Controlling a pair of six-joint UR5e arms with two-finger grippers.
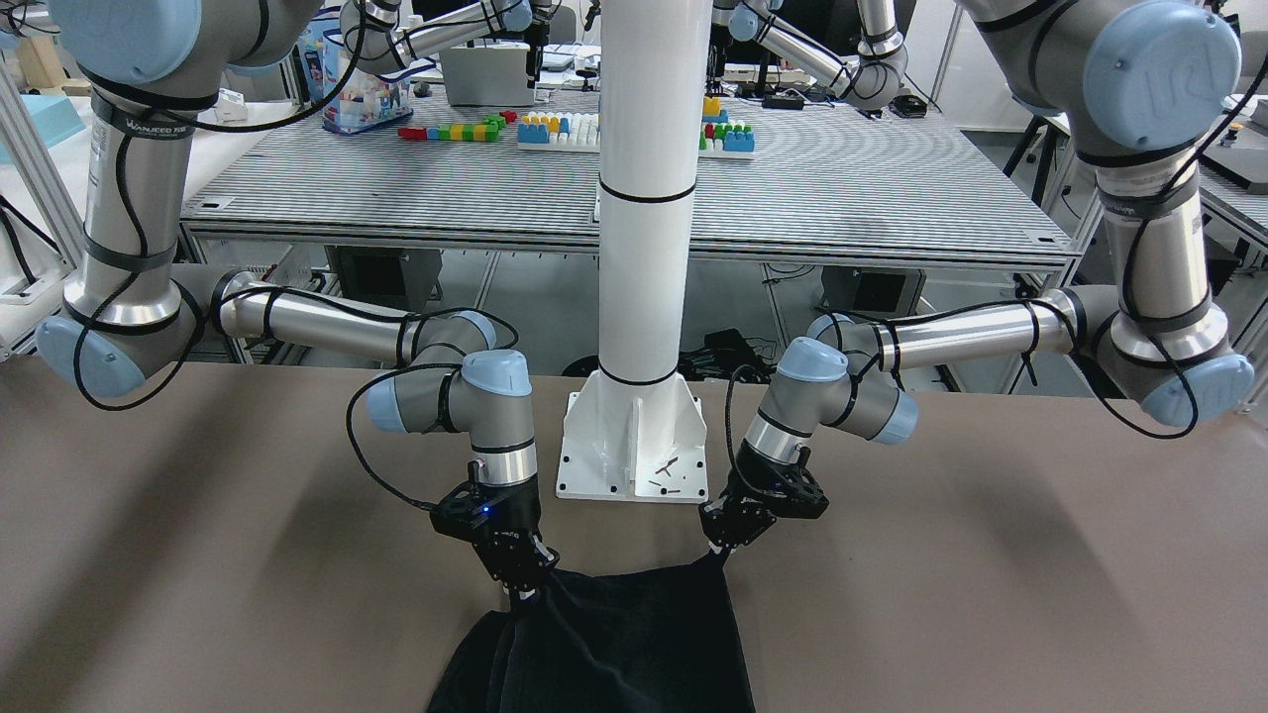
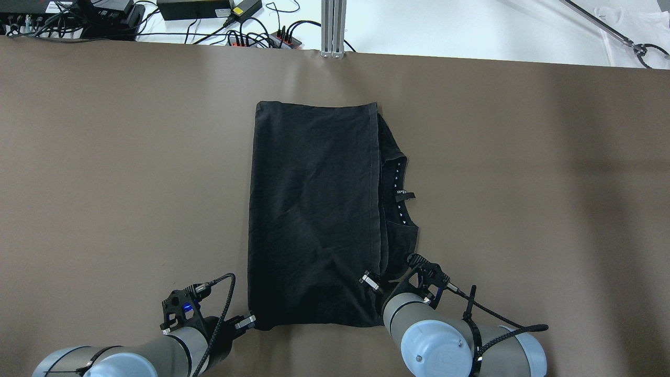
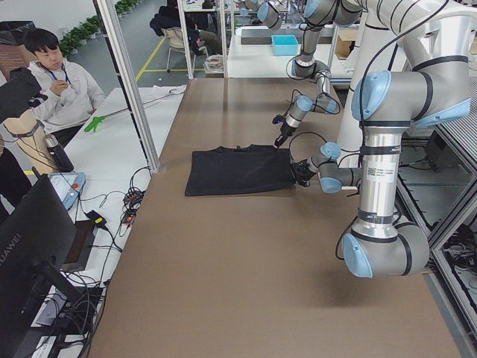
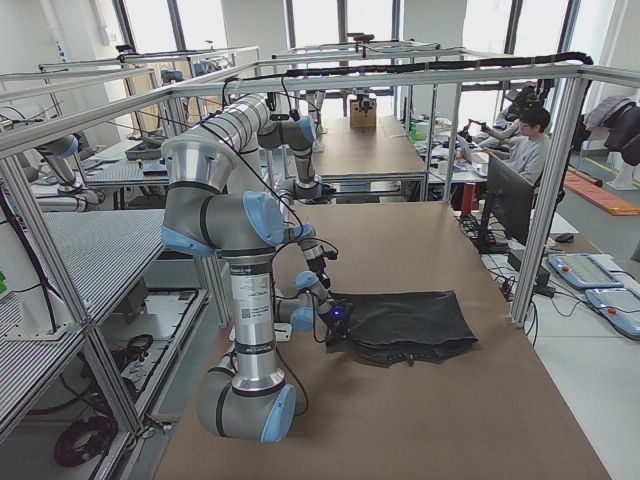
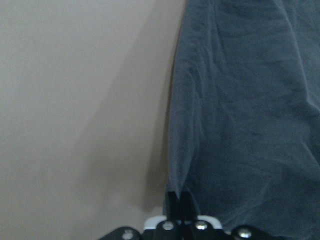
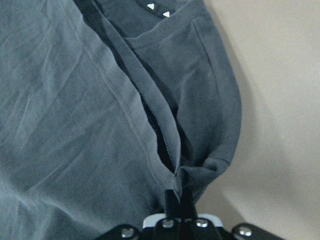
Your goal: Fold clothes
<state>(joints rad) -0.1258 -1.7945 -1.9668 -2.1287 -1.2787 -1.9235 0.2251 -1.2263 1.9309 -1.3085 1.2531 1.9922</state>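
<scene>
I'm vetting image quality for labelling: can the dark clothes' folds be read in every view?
Overhead: clothes evenly lit, hem and wrinkles legible. Front-facing: almost flat black, cropped by the bottom edge. Both wrist views: washed bluish-grey, slightly soft, creases visible.

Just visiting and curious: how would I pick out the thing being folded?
Find the long brown table. In front of the white pillar at its edge lies the cloth, two corners pinched in the jaws. It is the only black, soft, flat thing there.
</scene>
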